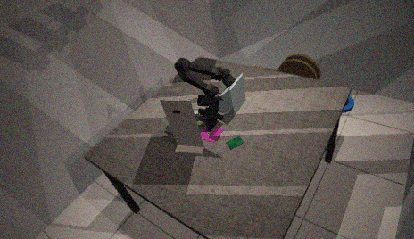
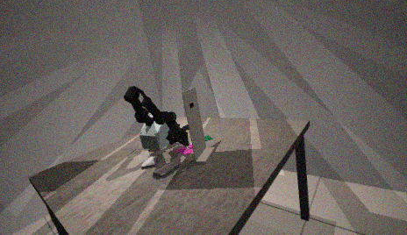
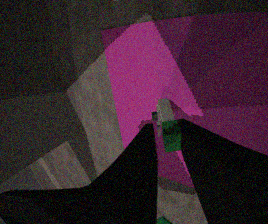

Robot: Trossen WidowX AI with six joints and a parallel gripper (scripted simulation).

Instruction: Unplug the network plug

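My gripper (image 1: 211, 128) (image 2: 185, 142) (image 3: 165, 128) points down low over the magenta marked square (image 1: 205, 135) (image 2: 188, 150) (image 3: 135, 65). Its fingers are slightly open. In the wrist view the small plug (image 3: 171, 137), green with a grey end, is between the fingertips, against or close to the right finger, with a thin gap on the left. It is over or on the magenta area; which of the two is unclear. The plug is too small to tell in the top and exterior views. The upright panel (image 1: 180, 129) (image 2: 196, 130) stands beside the gripper, with a dark opening (image 1: 177, 111) (image 2: 191, 105) near its top.
A green patch (image 1: 234, 143) (image 2: 209, 138) (image 3: 163, 220) lies beside the magenta square. A pale box-like object (image 1: 235, 101) (image 2: 153, 137) is close to the arm. Flat grey pieces (image 2: 167, 169) lie on the table on the panel's other side.
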